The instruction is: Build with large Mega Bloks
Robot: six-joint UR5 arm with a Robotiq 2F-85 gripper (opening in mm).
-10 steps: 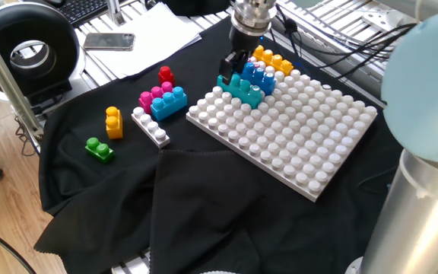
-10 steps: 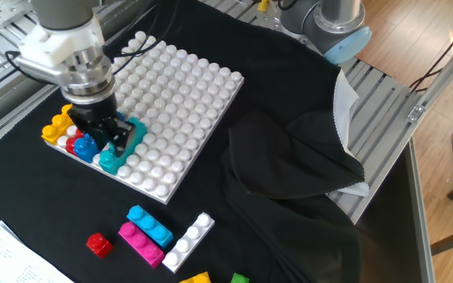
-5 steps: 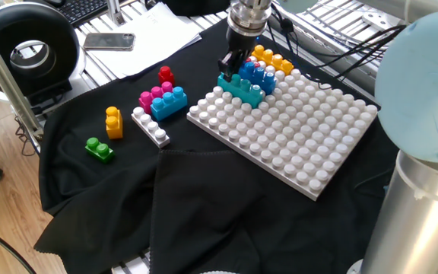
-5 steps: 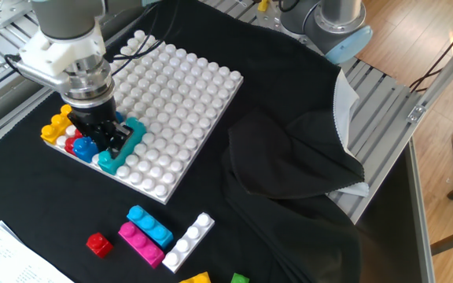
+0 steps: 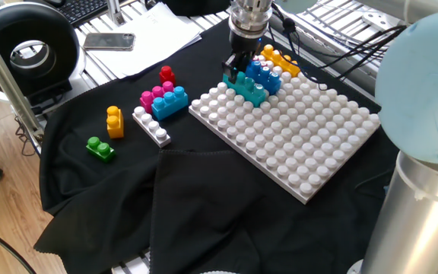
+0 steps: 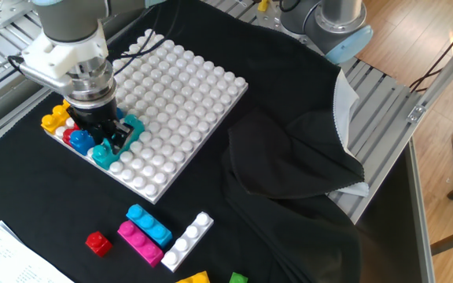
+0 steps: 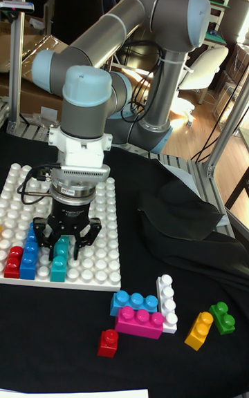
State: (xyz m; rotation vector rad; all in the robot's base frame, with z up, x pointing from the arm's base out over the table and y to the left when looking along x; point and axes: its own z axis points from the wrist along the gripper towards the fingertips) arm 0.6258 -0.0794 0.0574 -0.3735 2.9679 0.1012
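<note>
one teal brick (image 7: 60, 258) between tool (image 7: 61, 249) fingers

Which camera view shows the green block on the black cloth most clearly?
One fixed view shows the green block whole, beside the yellow block. The tall fixed view also shows it, and larger. The other fixed view cuts it at the bottom edge.

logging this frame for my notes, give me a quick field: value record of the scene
tool: tool down at the middle of one board edge, fingers either side of the teal brick
board: white studded board on black cloth
bricks on board: teal, blue brick, red brick, yellow-orange brick
loose bricks: red, pink, blue, white, yellow-orange, green
</note>
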